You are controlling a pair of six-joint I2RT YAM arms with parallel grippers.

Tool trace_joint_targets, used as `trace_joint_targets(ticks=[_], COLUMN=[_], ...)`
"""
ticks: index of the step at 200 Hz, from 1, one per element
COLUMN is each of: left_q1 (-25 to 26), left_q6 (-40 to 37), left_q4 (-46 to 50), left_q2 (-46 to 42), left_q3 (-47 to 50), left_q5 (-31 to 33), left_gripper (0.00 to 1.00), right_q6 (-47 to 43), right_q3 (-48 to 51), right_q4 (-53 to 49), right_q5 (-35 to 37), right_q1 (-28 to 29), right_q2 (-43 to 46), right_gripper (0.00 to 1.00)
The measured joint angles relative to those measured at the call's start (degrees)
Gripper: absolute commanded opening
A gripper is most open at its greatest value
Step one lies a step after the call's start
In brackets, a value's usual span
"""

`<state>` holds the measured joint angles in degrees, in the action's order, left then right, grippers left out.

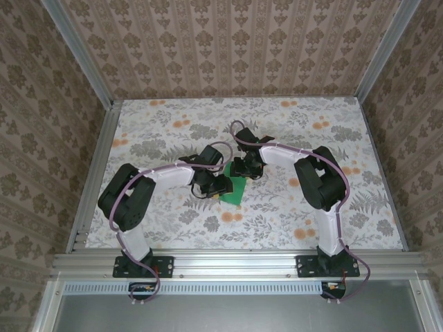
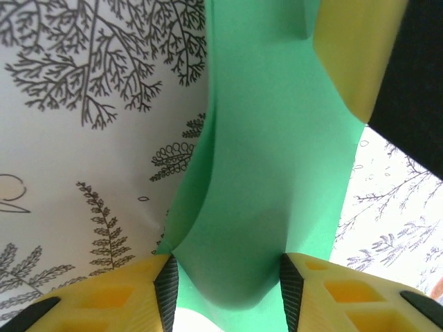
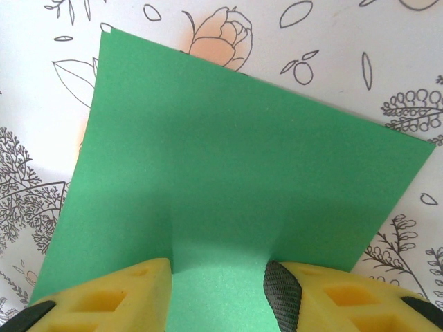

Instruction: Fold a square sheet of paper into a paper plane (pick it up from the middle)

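The square sheet of paper (image 1: 236, 191), bright green, lies mid-table between the two arms. My left gripper (image 1: 220, 188) is down on its left part. In the left wrist view the sheet (image 2: 270, 138) humps up between the jaws of the left gripper (image 2: 228, 266), and both black pads (image 2: 166, 280) press against the hump. My right gripper (image 1: 243, 170) is on the sheet's far edge. In the right wrist view the sheet (image 3: 242, 138) lies flat under the open jaws of the right gripper (image 3: 218, 266). The rest lies nearly flat.
The table (image 1: 173, 124) has a floral cloth. Aluminium rails (image 1: 97, 159) frame it at left, right and near edge, with patterned walls beyond. A yellow finger of the right gripper (image 2: 353, 48) shows close at the top right of the left wrist view.
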<state>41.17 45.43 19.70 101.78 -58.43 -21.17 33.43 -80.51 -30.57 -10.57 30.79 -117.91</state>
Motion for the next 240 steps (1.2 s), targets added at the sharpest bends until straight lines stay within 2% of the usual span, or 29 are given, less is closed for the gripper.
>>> trace_joint_targets(ticks=[31,86,240], left_q1=[0.0,-0.4,-5.2], left_q6=[0.0,0.0,-1.4], left_q4=[-0.8,-2.7,-23.2], left_q2=[-0.1,-1.4,-5.1], left_q3=[0.1,1.3,9.0], left_q5=[-0.1,-0.8,-6.0], left_gripper=[0.39,0.39,0.43], right_q6=[0.0,0.0,0.0], right_q3=[0.0,0.0,0.3], right_q4=[0.0,0.0,0.3], right_q5=[0.0,0.0,-0.4], right_q1=[0.0,0.0,-0.2], right_q2=[0.0,0.0,0.0], right_gripper=[0.47,0.47,0.48])
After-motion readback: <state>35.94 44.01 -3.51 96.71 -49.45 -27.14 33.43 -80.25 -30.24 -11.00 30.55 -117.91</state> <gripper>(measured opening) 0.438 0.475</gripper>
